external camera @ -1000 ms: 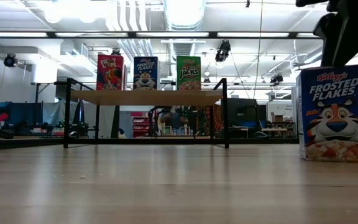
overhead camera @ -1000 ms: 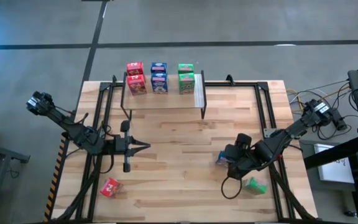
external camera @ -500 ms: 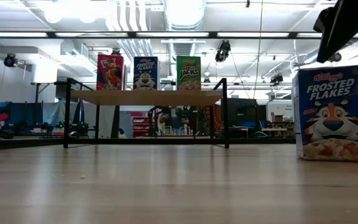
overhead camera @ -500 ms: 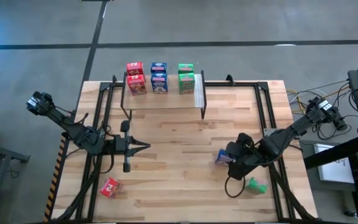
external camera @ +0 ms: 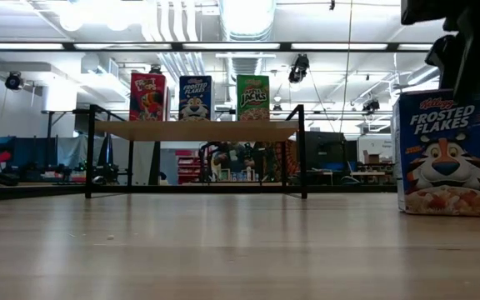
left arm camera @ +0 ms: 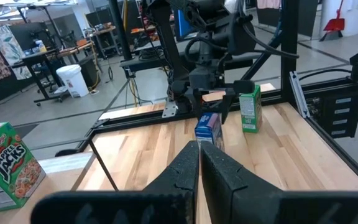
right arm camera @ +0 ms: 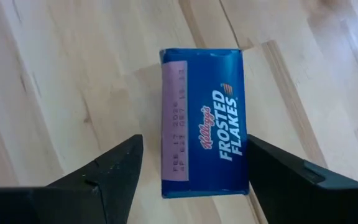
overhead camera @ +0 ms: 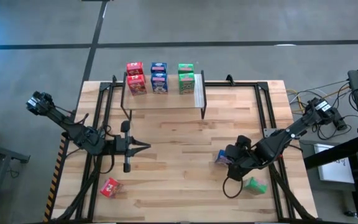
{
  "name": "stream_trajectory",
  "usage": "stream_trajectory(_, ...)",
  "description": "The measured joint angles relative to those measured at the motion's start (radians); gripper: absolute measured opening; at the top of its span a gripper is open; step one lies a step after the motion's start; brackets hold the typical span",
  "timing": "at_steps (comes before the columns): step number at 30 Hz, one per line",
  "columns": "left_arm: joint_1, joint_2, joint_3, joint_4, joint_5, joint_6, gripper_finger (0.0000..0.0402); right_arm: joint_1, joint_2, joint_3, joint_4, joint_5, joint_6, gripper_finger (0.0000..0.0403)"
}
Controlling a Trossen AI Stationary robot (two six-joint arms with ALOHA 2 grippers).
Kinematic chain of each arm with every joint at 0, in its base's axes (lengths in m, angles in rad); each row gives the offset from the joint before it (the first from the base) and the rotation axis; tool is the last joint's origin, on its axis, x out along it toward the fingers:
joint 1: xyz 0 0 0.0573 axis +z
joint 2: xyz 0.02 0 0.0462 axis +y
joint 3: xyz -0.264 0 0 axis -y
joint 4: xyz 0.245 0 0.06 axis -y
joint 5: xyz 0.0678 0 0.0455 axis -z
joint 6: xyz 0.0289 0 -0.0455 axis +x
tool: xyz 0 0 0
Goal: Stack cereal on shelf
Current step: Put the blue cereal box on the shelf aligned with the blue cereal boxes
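My left gripper (overhead camera: 146,147) waits over the left middle of the table (overhead camera: 185,186), its fingers (left arm camera: 219,177) pressed together on nothing. Near the front left corner, a red cereal box (overhead camera: 110,186) lies on the boards. At the far edge stands the shelf (overhead camera: 163,99), the only thing here that holds anything: along its back I count a red stack (overhead camera: 135,77), a blue stack (overhead camera: 159,77) and a green stack (overhead camera: 186,78), left to right. To the right, my right gripper (right arm camera: 188,165) hangs above an upright blue Frosted Flakes box (right arm camera: 202,140), fingers (right arm camera: 107,171) spread wide either side of its top, not gripping. Just beyond, a green box (overhead camera: 254,185) lies near the front right.
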Motion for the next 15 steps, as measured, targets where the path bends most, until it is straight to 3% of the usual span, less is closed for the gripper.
stream_trajectory(15,0.000,0.000,-0.001,0.001,0.000,0.002,0.0000,0.000,0.000,-0.010,0.010,0.000,-0.002,0.0155)
